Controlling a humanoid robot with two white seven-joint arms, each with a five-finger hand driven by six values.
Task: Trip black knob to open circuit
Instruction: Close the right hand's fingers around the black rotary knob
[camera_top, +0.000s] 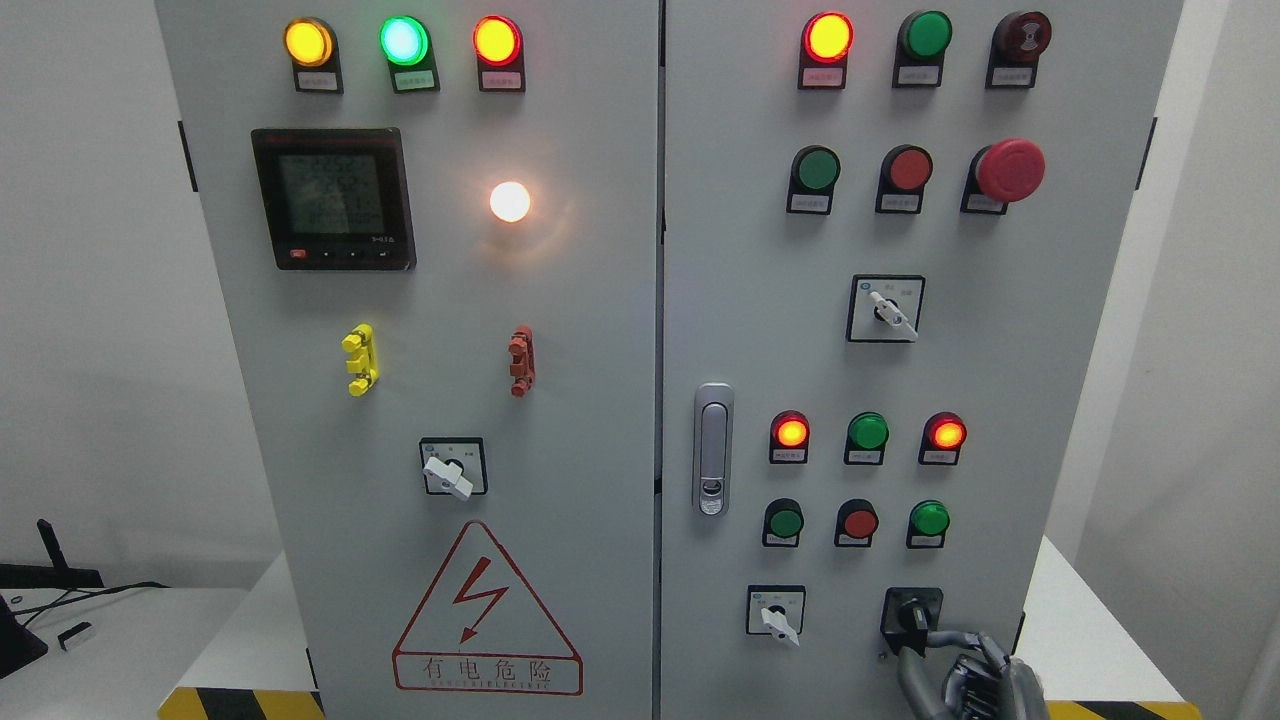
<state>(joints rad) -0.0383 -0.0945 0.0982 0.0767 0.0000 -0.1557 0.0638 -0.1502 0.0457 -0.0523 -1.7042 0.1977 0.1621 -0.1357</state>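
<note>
Grey sheet metal fills most of the frame: an electrical cabinet (560, 420) with two doors, standing on a white surface (1090, 640) edged with yellow-and-black hazard tape. At the lower right of the frame, on the right door, sits the black knob (911, 613) on its square black plate. The right hand (960, 668) rises from the bottom edge just below it, its grey fingers (950, 640) reaching up and to the left so that the fingertips touch the knob's lever; the other fingers are curled in toward the palm. Whether the fingers actually pinch the lever cannot be told.

Just left of the black knob is a white selector switch (777, 615). Above them run rows of round lamps and buttons, with three lit red lamps (790, 433) among them, and a red mushroom button (1010, 170) at the upper right. A silver door latch (712, 450) sits at the right door's left edge. The left door carries a digital meter (333, 197), a glowing white lamp (510, 201) and a red-outlined warning triangle (487, 615).
</note>
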